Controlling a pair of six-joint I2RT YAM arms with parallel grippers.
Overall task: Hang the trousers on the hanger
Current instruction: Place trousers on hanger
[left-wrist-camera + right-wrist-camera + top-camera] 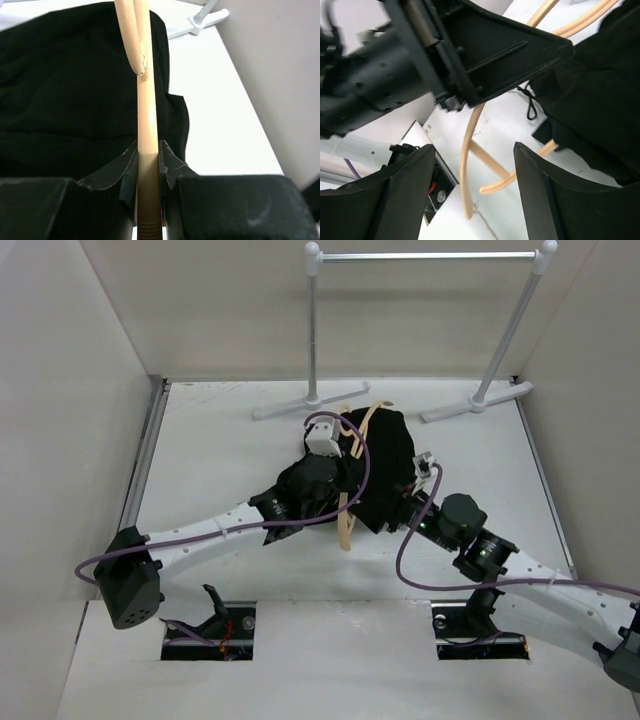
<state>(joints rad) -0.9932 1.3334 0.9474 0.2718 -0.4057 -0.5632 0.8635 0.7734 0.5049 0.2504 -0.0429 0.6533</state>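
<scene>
My left gripper [148,162] pinches the hanger's [146,110] smooth, round wooden bar. My right gripper [472,152] is spread wide nearby. The soft black trousers [65,90] are draped through the hanger, over its bar.

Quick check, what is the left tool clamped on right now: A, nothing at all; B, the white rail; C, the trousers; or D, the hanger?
D: the left wrist view shows the left tool shut on the hanger, whose wooden bar runs up between its fingers, with the trousers beyond.
</scene>
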